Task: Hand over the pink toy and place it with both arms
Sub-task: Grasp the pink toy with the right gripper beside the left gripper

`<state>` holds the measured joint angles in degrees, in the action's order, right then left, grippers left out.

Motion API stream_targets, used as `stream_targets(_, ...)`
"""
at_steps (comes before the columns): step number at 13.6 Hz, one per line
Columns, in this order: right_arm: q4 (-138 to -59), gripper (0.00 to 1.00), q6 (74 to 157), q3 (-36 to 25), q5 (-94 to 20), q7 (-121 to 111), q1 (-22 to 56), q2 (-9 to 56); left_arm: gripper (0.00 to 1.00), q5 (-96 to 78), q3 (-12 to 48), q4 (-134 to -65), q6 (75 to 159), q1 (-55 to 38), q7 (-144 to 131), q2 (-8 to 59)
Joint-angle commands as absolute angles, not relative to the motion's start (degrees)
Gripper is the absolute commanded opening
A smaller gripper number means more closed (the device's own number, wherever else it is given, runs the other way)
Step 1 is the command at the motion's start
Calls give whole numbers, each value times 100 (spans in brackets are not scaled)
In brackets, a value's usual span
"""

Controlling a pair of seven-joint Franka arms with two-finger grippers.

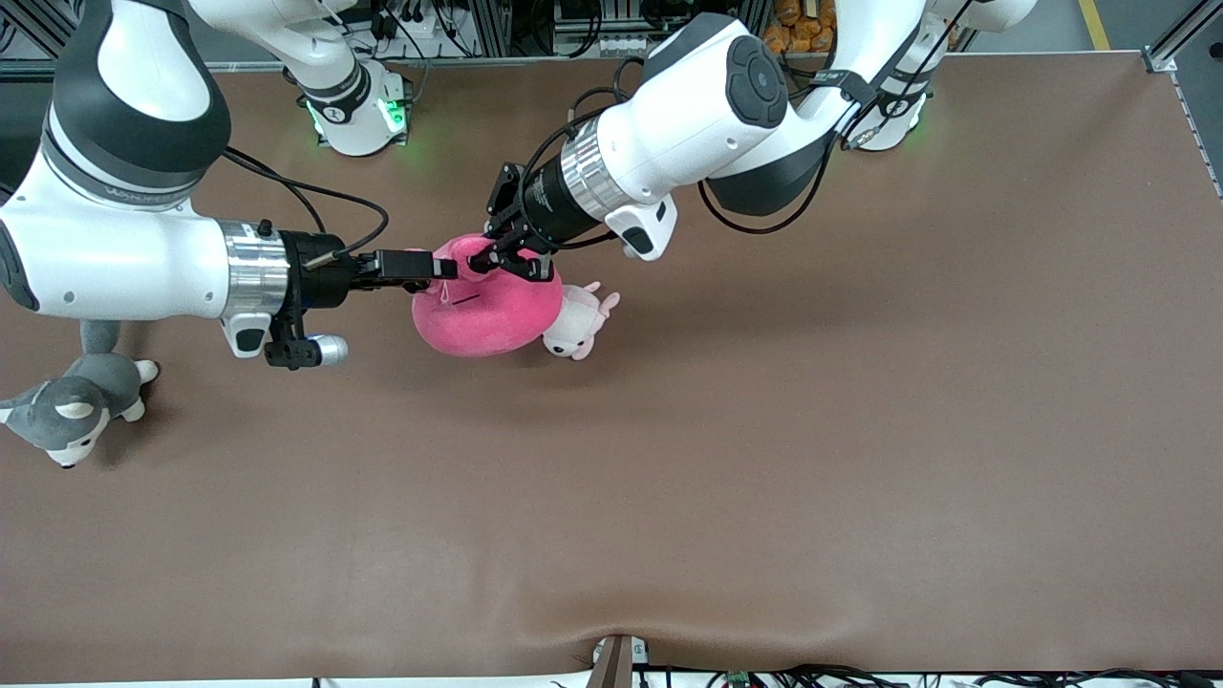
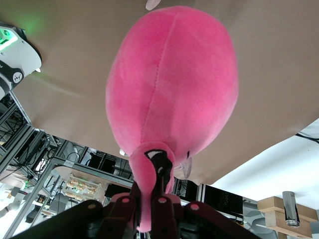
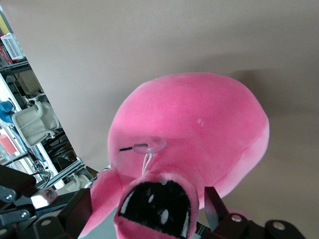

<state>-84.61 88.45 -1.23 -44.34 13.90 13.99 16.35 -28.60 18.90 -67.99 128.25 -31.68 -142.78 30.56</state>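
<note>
The pink toy [image 1: 487, 311] hangs above the table, held from the top. My left gripper [image 1: 493, 256] reaches in from its base and is shut on a thin pink flap of the toy [image 2: 172, 84]; in the left wrist view the left gripper [image 2: 149, 211] pinches that flap. My right gripper [image 1: 441, 269] comes in slanting down from the right arm's end and stands open. In the right wrist view the toy's [image 3: 199, 124] dark-patched snout sits between the right gripper's [image 3: 147, 211] spread fingers [image 3: 215, 206], with gaps on both sides.
A small pale pink-and-white plush [image 1: 579, 325] lies on the brown table [image 1: 764, 459] right beside the hanging toy, partly under it. A grey-and-white husky plush [image 1: 72, 406] lies below the right arm's forearm.
</note>
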Motion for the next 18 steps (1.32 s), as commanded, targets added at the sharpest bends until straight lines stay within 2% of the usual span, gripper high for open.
stream_targets(1, -8437, 99, 8684, -149, -4465, 1318, 1433, 1652, 0, -2988, 1854, -6829, 12876, -3182, -14449, 2962)
stream_targets(2, -8438, 93, 8623, -149, -4465, 1318, 1415, 1652, 0, -2997, 1854, -6838, 12876, -3156, -14458, 2953)
stream_targets(3, -8438, 80, 8579, -158, -4465, 1327, 1415, 1652, 0, -2997, 1863, -6838, 12876, -3138, -14458, 2944)
stream_targets(6, -8438, 28, 8569, -149, -4465, 1362, 1406, 1652, 0, -3006, 1854, -6838, 12876, -3146, -14440, 2927)
stream_targets(7, -8438, 14, 8569, -158, -4465, 1371, 1398, 1652, 0, -3006, 1854, -6838, 12876, -3138, -14440, 2927)
stream_targets(9, -8438, 2, 8561, -158, -4465, 1371, 1362, 1652, 0, -2997, 1854, -6829, 12876, -3129, -14441, 2927)
stream_targets(12, -8429, 0, 8561, -176, -4447, 1362, 1318, 1644, 0, -3032, 1854, -6838, 12867, -3094, -14458, 2909)
stream_targets(13, -8437, 0, 8561, -184, -4404, 1362, 1284, 1644, 25, -3084, 1837, -6838, 12867, -3076, -14458, 2900)
stream_targets(14, -8437, 0, 8552, -185, -4264, 1354, 1214, 1644, 86, -3076, 1837, -6838, 12841, -3041, -14458, 2883)
stream_targets(15, -8429, 0, 8482, -185, -4063, 1354, 1152, 1626, 100, -3085, 1802, -6838, 12815, -3015, -14441, 2796)
stream_targets(18, -8437, 0, 8201, -185, -3745, 1318, 828, 1635, 100, -2980, 1785, -6838, 12499, -2716, -14353, 2620)
